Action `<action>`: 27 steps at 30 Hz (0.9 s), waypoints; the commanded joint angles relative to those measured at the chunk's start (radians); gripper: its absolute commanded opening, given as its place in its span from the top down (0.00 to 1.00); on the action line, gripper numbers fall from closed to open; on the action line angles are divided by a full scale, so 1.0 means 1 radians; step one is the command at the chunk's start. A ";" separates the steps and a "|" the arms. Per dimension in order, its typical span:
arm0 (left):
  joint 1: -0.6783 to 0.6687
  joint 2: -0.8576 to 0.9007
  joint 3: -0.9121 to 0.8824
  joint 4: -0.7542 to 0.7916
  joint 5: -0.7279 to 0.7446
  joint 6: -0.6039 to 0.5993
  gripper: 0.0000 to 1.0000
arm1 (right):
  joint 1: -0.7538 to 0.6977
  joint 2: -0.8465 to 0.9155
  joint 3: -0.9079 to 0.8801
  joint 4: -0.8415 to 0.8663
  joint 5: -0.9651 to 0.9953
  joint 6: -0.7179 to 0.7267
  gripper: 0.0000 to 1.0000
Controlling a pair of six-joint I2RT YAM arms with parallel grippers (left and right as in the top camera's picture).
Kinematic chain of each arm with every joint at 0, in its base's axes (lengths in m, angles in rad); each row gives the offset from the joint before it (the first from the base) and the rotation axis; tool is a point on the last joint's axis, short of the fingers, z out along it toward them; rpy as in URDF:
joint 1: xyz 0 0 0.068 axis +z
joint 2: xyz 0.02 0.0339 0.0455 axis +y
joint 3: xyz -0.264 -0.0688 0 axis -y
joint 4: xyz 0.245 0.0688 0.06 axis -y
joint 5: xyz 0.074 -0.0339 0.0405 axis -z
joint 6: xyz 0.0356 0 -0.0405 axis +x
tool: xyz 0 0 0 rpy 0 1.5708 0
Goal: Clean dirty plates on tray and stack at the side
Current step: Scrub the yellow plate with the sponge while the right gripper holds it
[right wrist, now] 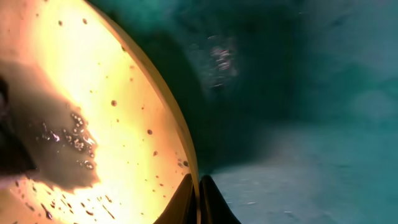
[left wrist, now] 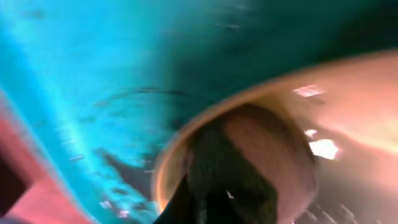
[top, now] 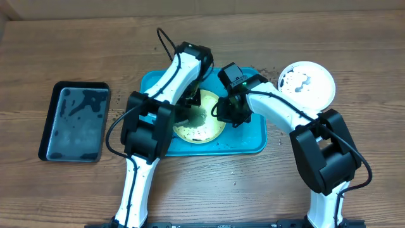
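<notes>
- Only the right wrist view is showing us the right gripper pinching nearly closed on the rim of the yellow-green plate, which is lying on the tray.
- The left wrist view is blurring, so we cannot tell the grip of the left gripper.
- The wooden table is carrying a white plate far right and a black tray left.
- Both arms are covering part of the tray.

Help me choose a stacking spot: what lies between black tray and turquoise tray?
Bare wooden table, overhung by the left arm's cable; the overhead view shows it.

Smeared yellow-green plate lies on turquoise tray, white plate beside.
</notes>
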 commanded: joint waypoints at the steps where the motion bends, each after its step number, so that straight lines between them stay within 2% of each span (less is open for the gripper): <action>1: 0.011 0.025 0.013 0.032 0.472 0.256 0.96 | -0.007 0.001 0.008 0.003 0.024 0.004 0.96; 4: 0.005 0.025 -0.002 0.045 0.578 0.274 0.96 | -0.007 0.001 0.008 0.005 0.023 0.004 0.96; 13: -0.055 0.025 -0.110 0.075 0.571 0.274 0.96 | -0.007 0.001 0.008 0.013 0.020 0.005 0.96; 16: -0.062 0.025 -0.138 0.100 0.529 0.226 0.96 | -0.007 0.001 0.008 0.013 0.020 0.005 0.96; 19: -0.061 0.025 -0.145 0.105 0.433 0.174 0.96 | -0.007 0.001 0.008 0.013 0.020 0.005 0.96; 25: -0.047 0.025 -0.144 0.093 -0.043 -0.002 0.96 | -0.007 0.001 0.008 0.013 0.020 0.005 0.96; 27: -0.038 0.025 -0.140 0.084 -0.140 -0.039 0.96 | -0.007 0.001 0.008 0.013 0.020 0.005 0.96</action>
